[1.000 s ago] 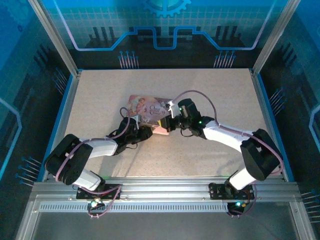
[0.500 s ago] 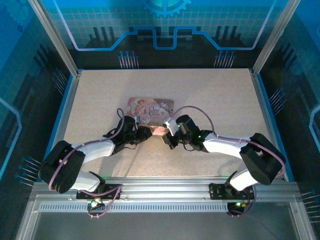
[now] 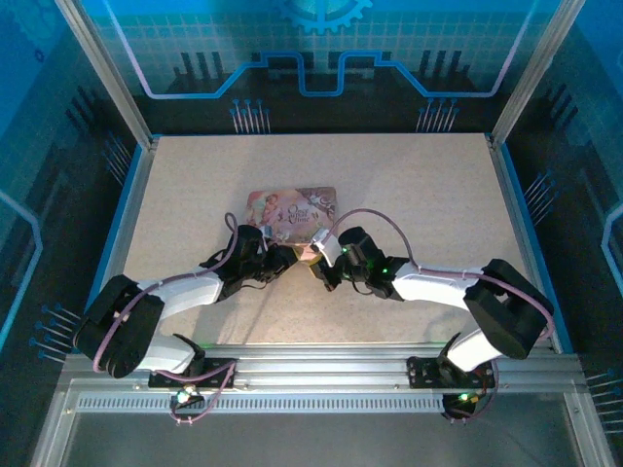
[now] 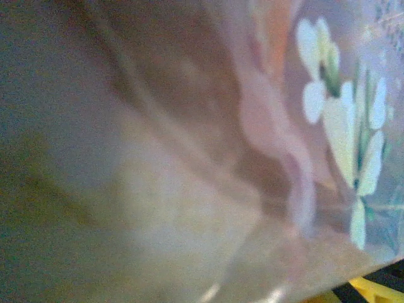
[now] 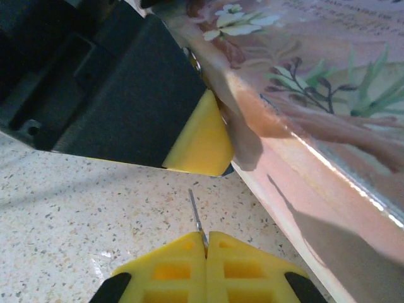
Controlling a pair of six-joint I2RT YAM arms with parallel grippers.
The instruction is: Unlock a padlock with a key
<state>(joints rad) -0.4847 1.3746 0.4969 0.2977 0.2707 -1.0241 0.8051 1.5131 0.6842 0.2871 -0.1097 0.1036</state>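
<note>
At lower centre of the right wrist view, right gripper (image 5: 205,238): presses yellow pads (image 5: 243,268) flat together, no gap between, and pinches key (image 5: 196,213), a thin dark sliver poking up and slightly left out of the seam. Behind key: speckled table (image 5: 76,208).

Just above key tip, apart from it: yellow pad (image 5: 199,142) of left gripper (image 3: 288,258), on a black finger (image 5: 126,107) slanting in from upper left. Butts against lower-left edge of box (image 5: 303,82). Across right half of that frame: box again, pink, flowers and leaves printed on top, side face catching light.

From above, mid-frame: box on table, both grippers at its lower edge, left one from the left, right one from the right, tips close together.

Through left wrist view: box blurred, very close, white flowers at right; scrap of yellow at lower right corner. Left gripper stands slightly open; cannot tell whether it clasps box.
</note>
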